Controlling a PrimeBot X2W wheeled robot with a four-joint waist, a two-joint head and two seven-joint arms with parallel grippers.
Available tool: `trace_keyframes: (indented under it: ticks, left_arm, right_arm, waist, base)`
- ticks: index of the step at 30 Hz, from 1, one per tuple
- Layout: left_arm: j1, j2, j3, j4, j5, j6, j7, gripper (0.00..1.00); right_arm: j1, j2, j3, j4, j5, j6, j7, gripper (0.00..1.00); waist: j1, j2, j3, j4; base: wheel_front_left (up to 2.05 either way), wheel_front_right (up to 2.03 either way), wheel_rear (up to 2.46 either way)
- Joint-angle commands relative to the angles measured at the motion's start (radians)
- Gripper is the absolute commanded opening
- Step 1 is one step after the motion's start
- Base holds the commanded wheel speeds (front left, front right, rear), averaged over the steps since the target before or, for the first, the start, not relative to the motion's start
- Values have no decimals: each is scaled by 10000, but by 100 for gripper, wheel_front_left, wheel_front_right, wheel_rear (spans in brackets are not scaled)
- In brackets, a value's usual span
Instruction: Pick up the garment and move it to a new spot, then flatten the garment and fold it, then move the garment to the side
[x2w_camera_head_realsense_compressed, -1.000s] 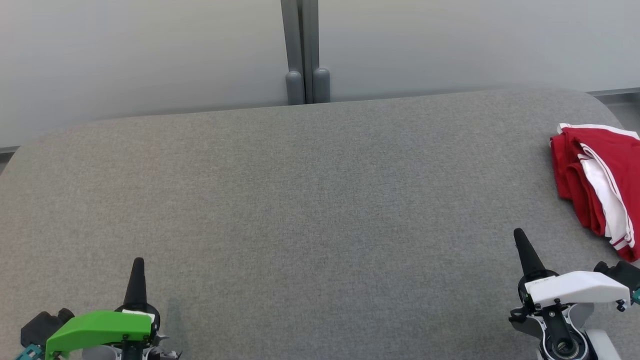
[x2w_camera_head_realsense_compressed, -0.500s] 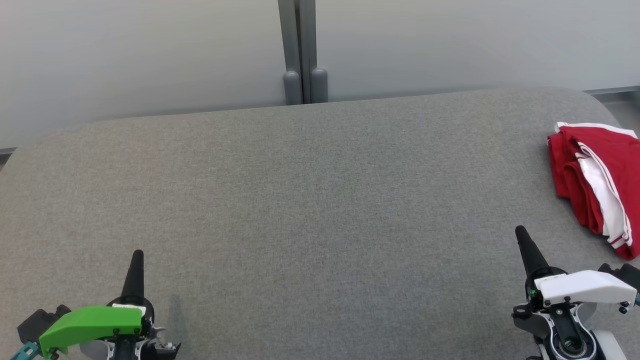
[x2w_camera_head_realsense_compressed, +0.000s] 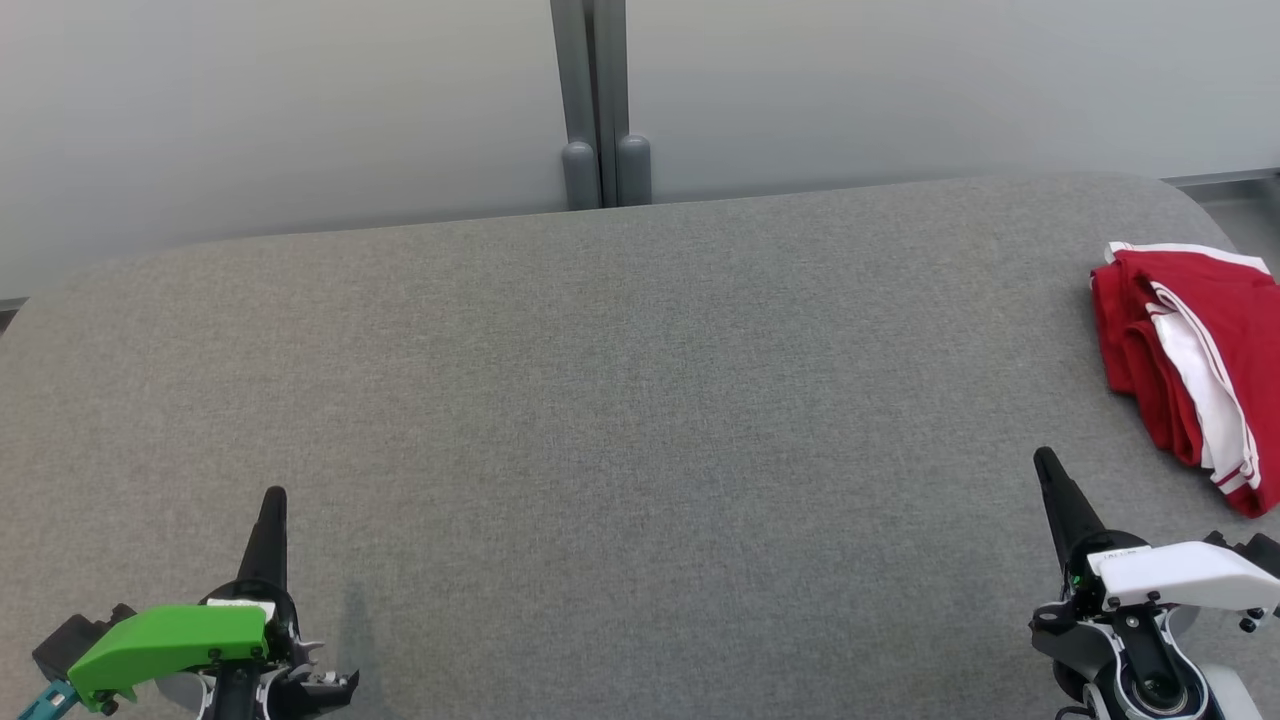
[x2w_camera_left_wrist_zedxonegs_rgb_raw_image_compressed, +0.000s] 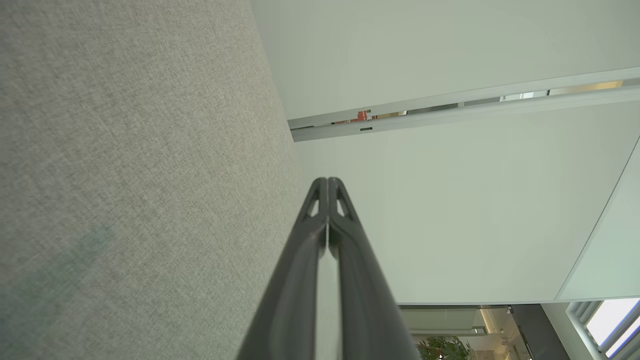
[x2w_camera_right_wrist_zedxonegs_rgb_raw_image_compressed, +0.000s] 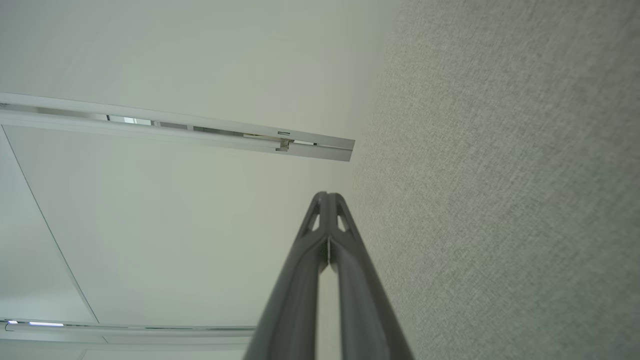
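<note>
The garment (x2w_camera_head_realsense_compressed: 1195, 370), red with white stripes, lies folded at the far right edge of the grey table (x2w_camera_head_realsense_compressed: 620, 400) in the head view. My left gripper (x2w_camera_head_realsense_compressed: 273, 497) sits shut at the lower left, tips pressed together with nothing between them, far from the garment. At the lower right my right gripper (x2w_camera_head_realsense_compressed: 1045, 459) is shut too, a short way left of and nearer than the garment, apart from it. In the left wrist view the left gripper (x2w_camera_left_wrist_zedxonegs_rgb_raw_image_compressed: 327, 181) is shut and empty. The right gripper (x2w_camera_right_wrist_zedxonegs_rgb_raw_image_compressed: 326, 195) in the right wrist view has its tips touching.
A pale wall panel with a grey vertical post (x2w_camera_head_realsense_compressed: 598, 100) stands behind the table's far edge. The table's rounded corners lie at the far left and far right. Wide bare grey cloth stretches between the two grippers.
The head view has drifted slightly, so the post and garment sit a little further left. Both grippers stay shut and show slightly higher in the picture.
</note>
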Motion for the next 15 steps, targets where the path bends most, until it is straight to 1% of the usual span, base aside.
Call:
trace_keyframes:
  ticks: [1, 15]
  left_arm:
    - [-210, 76, 56, -82, -229, -29, 61, 0]
    - [-292, 83, 116, -178, -1175, -33, 315, 0]
  right_arm:
    - [80, -58, -44, -108, 227, -5, 62, 0]
    - [164, -67, -116, -282, 1220, -6, 330, 0]
  waist:
    - [0, 0, 0, -5]
    - [0, 0, 6, -63]
  base:
    - [0, 0, 0]
    - [0, 0, 0]
